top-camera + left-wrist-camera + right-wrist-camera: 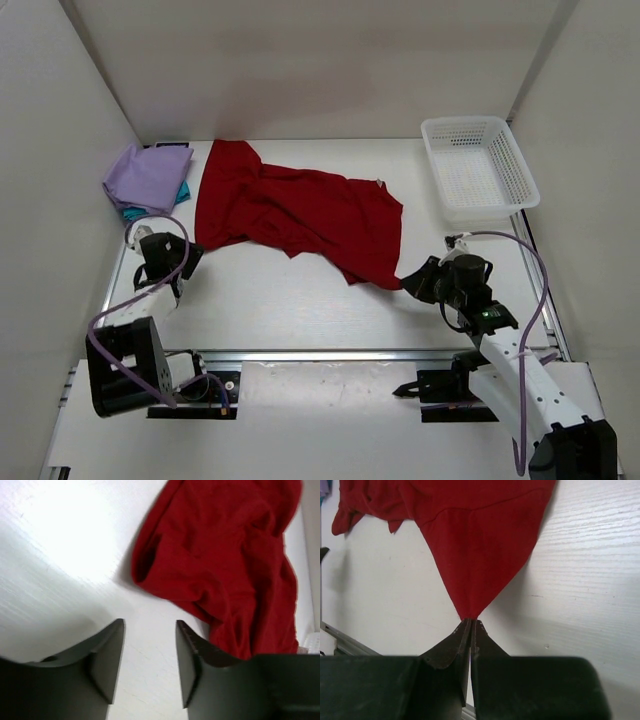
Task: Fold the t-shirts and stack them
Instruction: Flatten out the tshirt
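Pinching the red t-shirt (480,545) by a corner, right tool (471,622) clenched — left tool (149,626) released (above table (65,565)).

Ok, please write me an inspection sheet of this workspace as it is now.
Surface: white table, bare in front of the arms.
Job's things: deep red fabric t-shirt spread crumpled mid-table; folded light lavender fabric t-shirt on a teal fabric t-shirt, far left corner.
Clutter: white plastic mesh basket, far right; nothing seen inside.
Grippers: left gripper open, holding nothing; right gripper shut on the red t-shirt's corner.
Cables: purple cable looping along each arm.
Surroundings: plain white walls; nothing else seen.
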Robot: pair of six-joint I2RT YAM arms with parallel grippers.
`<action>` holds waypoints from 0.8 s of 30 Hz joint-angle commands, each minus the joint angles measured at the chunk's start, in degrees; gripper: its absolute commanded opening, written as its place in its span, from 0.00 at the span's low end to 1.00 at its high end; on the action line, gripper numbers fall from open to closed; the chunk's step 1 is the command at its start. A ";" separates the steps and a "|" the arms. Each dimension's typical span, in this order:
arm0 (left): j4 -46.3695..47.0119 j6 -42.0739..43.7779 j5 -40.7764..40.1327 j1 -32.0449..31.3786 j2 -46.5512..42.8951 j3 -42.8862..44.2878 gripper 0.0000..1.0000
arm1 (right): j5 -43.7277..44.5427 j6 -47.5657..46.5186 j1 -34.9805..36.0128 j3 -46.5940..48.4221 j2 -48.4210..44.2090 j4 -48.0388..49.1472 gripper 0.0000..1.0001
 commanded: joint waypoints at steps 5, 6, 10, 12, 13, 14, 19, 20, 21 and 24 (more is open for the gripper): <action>10.43 -6.50 1.20 -1.87 10.92 2.83 0.62 | -0.37 -0.27 1.33 -0.29 2.52 5.31 0.00; 10.44 -6.50 1.20 -2.22 12.68 4.58 0.63 | -0.19 -0.53 1.33 -0.55 3.31 5.75 0.00; 8.32 -6.33 0.66 -2.14 19.10 9.52 0.49 | -0.72 -0.53 0.98 -0.55 4.54 7.15 0.00; 10.34 -7.82 1.98 -1.18 20.08 9.26 0.27 | -0.54 -0.36 0.63 0.23 5.25 7.50 0.00; 11.57 -8.61 3.29 -1.09 19.99 9.17 0.14 | -0.89 -0.01 0.11 0.50 5.68 7.59 0.00; 12.80 -8.88 4.53 -0.39 20.86 10.13 0.09 | -1.68 0.17 -0.25 1.29 6.38 7.60 0.00; 6.65 -7.29 8.48 0.23 15.98 18.14 0.00 | -3.54 -1.40 -1.83 11.99 5.61 3.83 0.00; 6.48 -7.03 9.54 1.45 14.38 18.05 0.00 | -2.40 -2.11 -2.09 14.11 4.82 1.12 0.00; 4.74 -6.68 10.07 2.68 12.37 18.31 0.00 | -1.52 -2.11 -2.27 15.08 3.59 -1.26 0.00; 1.30 -4.32 9.47 6.46 6.82 16.65 0.00 | -3.08 -4.65 -4.91 16.77 -0.89 -7.50 0.00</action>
